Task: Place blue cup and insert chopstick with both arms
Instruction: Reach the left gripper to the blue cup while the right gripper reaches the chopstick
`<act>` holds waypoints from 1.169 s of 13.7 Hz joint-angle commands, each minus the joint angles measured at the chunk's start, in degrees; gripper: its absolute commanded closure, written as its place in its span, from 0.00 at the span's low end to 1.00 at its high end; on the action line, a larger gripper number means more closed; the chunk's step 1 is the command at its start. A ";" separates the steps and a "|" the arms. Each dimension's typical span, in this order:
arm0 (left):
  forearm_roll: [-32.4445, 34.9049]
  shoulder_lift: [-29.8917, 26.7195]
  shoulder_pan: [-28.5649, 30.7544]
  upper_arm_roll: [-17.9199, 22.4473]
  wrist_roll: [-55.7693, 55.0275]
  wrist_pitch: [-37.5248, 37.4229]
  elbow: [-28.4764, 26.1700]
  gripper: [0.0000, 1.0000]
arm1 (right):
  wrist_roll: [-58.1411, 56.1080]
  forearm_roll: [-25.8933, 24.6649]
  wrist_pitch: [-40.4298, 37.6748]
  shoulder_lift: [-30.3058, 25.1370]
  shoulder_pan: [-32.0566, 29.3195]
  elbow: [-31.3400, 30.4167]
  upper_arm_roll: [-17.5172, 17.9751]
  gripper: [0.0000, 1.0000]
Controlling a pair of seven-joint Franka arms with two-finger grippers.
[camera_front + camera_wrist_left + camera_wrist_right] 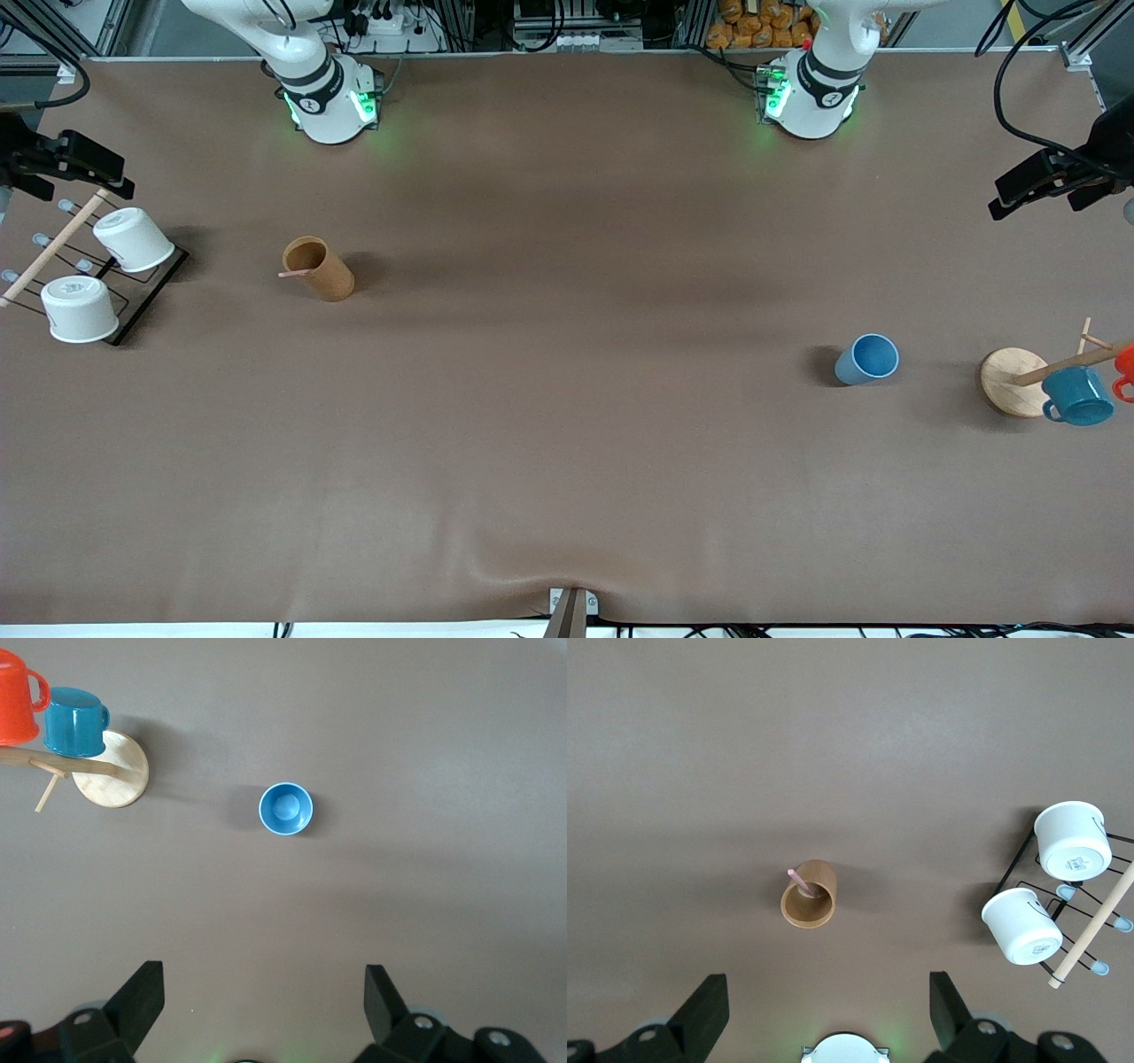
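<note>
The blue cup (868, 359) stands upright and empty on the brown table, toward the left arm's end; it also shows in the left wrist view (285, 808). The pale pink chopstick (294, 273) leans inside a brown cylindrical cup (319, 268) toward the right arm's end, and both show in the right wrist view, the chopstick (799, 883) in the brown cup (809, 904). My left gripper (263, 979) is open and empty, high over the table, apart from the blue cup. My right gripper (828, 983) is open and empty, high over the table. Both grippers show in the front view.
A wooden mug tree on a round base (1010, 381) holds a teal mug (1076, 396) and an orange mug (1125, 368) at the left arm's end. A black wire rack (146, 292) with two white cups (133, 239) stands at the right arm's end.
</note>
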 commanded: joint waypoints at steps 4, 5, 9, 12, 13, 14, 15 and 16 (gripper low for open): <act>1.54 1.54 -0.22 0.50 0.55 -0.66 1.80 0.00 | 0.10 -0.57 0.22 -0.27 0.01 0.46 -0.41 0.00; 2.06 2.94 0.04 0.42 0.81 -0.66 1.71 0.00 | 0.10 -0.48 0.22 -0.27 0.01 0.46 -0.41 0.00; 2.07 9.97 0.22 0.68 0.81 5.73 0.05 0.00 | 0.10 -0.39 0.66 0.43 0.10 -0.33 -0.41 0.00; 1.98 11.21 2.24 0.42 0.99 21.96 -10.29 0.00 | 0.10 0.13 1.45 1.22 0.63 -3.31 -0.24 0.00; 1.98 12.26 1.98 0.42 0.99 26.36 -13.20 0.00 | 0.10 0.13 2.58 1.83 0.63 -4.37 -0.24 0.00; 1.98 13.75 1.63 0.24 0.99 28.32 -14.80 0.00 | 0.01 0.22 3.47 2.45 0.54 -4.90 -0.24 0.00; 1.98 14.98 1.80 0.24 0.99 29.21 -16.55 0.00 | -0.60 0.22 3.65 3.15 0.54 -5.17 -0.24 0.00; 1.98 15.60 2.15 0.15 1.16 30.09 -18.14 0.00 | -1.30 0.22 3.74 3.68 0.54 -5.34 -0.24 0.00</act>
